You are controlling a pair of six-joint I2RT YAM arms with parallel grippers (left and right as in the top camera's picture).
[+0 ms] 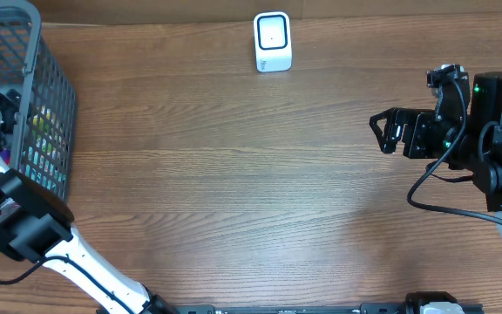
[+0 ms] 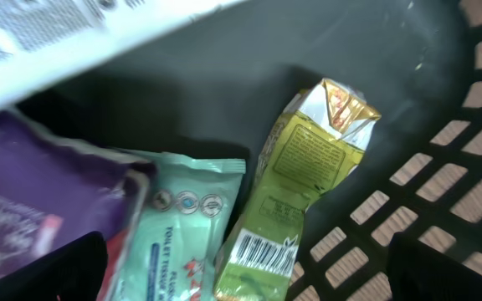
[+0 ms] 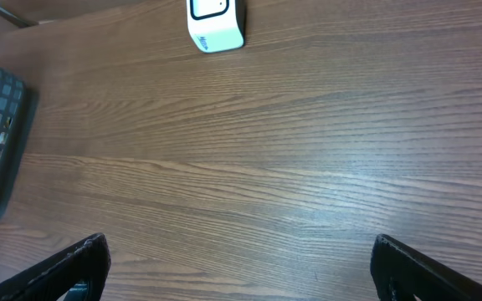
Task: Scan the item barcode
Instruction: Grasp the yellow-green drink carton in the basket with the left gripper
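The green carton (image 2: 301, 188) lies on the dark floor of the grey basket (image 1: 52, 98), its crimped gold top toward the lattice wall and its barcode (image 2: 254, 252) facing up at the near end. Just beside it sits a teal tissue pack (image 2: 184, 224), touching along one edge, and a purple pack (image 2: 44, 205) overlaps that one. A white printed package (image 2: 57, 42) crosses the top of my left wrist view, too blurred to read.

The basket stands at the left edge of the wood-grain table (image 1: 234, 192). The scanner (image 1: 273, 41), a small white box with rounded corners and a dark-framed window, stands at the table's far edge, well apart from the basket.

My left gripper (image 2: 249, 280) hangs inside the basket above the carton, jaws spread wide, one dark finger at each bottom corner of its view, holding nothing; I can't tell whether it touches anything. The white left arm (image 1: 85, 262) reaches in from the near edge. My right gripper (image 1: 380, 131) hovers over bare table at the right, jaws also wide apart and empty.

The carton is creased, coated cardboard; the basket is rigid plastic mesh with square holes.
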